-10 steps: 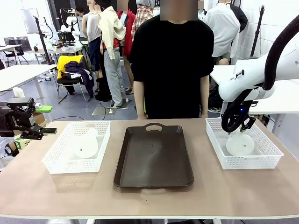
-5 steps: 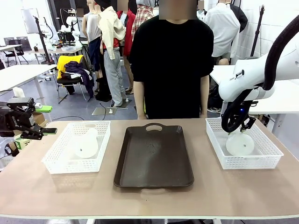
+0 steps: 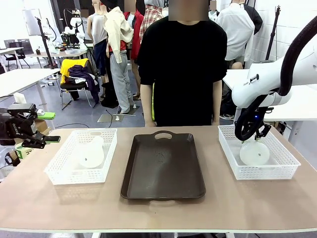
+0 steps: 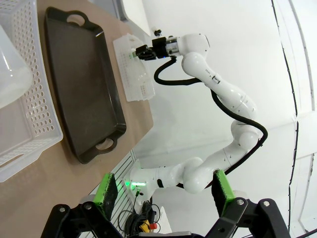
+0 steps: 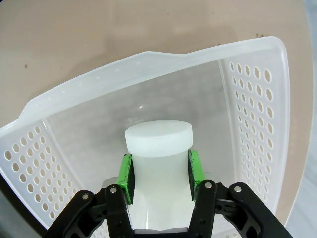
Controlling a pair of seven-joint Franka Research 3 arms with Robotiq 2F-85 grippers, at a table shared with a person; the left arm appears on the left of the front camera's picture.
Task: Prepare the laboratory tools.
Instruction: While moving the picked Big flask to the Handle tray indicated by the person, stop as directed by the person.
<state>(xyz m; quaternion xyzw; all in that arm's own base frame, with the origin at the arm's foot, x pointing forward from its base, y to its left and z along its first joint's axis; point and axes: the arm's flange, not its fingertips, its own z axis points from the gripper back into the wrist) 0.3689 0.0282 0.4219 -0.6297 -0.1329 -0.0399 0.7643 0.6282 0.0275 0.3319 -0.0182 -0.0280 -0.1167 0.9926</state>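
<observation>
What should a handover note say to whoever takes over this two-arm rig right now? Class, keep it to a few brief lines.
Right gripper: pads shut on the neck of the right flask, inside the right basket.
Left gripper: open, holding nothing, off the left side of the table.
Left flask: lying in the left basket, untouched.
Tray: bare, between the baskets.
Done: right flask gripped.
Left: probably lift both flasks out, likely onto the tray.

Grey floor [image 3: 79, 118], white tables [image 3: 22, 79] at left, chair [image 3: 72, 86] — draped in clothes [image 3: 79, 72]
</observation>
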